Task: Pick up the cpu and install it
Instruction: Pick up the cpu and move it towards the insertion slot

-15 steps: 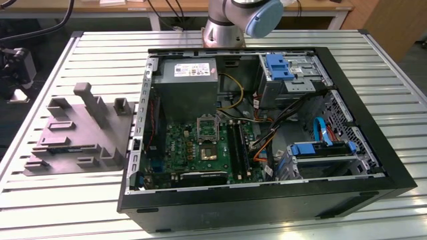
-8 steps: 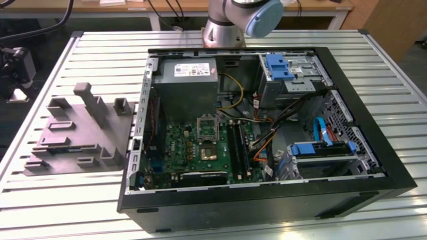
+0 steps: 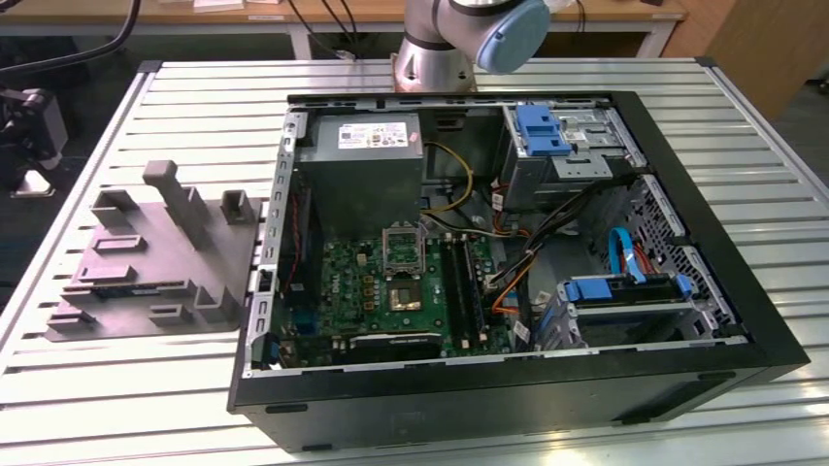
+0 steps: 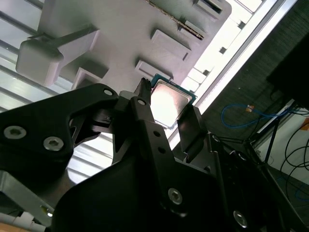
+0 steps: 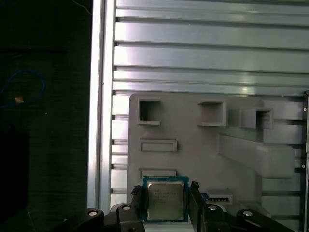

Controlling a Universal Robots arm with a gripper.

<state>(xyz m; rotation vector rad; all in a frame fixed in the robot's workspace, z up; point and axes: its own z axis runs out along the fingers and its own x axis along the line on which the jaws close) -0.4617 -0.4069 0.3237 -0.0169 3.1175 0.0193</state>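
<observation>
Pincer is closed down to about the width of the cpu and has it pinched by two opposite edges, one black finger on each side; you can see that in both wrist views, silvery lid facing the cameras with a bit of green board edge peeking out around it. So the chip sits right between the fingertips, flat and fairly square to them as far as I can tell.

Beyond the fingertips, under the chip, is the grey holder tray with its little pockets and blocks, lying on the slatted metal table; going by how much of the tray fits in behind the chip, I'd say the cpu is up off it with clear air in between, not touching.

Progress-wise: the pick-up half looks done to me; the grip looks solid enough. The install half isn't done. The open computer case sits beside that tray on the table, away from where the pincer is hanging; inside it is the green motherboard with the dark socket and its shiny frame. I can't tell from the exterior view whether the frame is flipped open, but the chip is obviously not in there yet; it's in the fingers over the tray.
</observation>
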